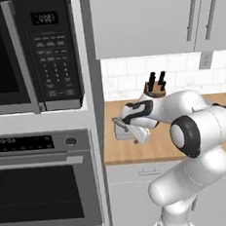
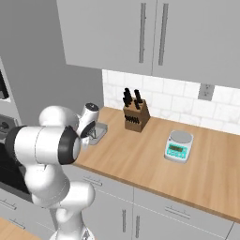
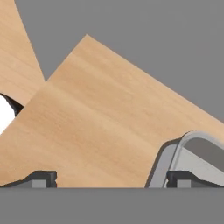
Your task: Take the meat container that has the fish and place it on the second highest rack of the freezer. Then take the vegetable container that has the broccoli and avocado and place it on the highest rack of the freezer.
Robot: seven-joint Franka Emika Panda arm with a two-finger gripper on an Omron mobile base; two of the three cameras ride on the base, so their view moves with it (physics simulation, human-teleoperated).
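Hand (image 3: 112,178) hangs low over the wooden counter (image 3: 96,118), fingers spread wide apart and holding nothing. One fingertip (image 3: 183,178) is just beside a grey container (image 3: 192,159). Behind it the arm is folded, elbow raised. I cannot tell what lies inside the container.

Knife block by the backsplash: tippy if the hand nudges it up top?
Probably somewhat. The knife block stands taller than its base and leans, with black handles sticking out the top, so a high push may rock it. The wood looks rigid; a low push would likely slide it on the counter.
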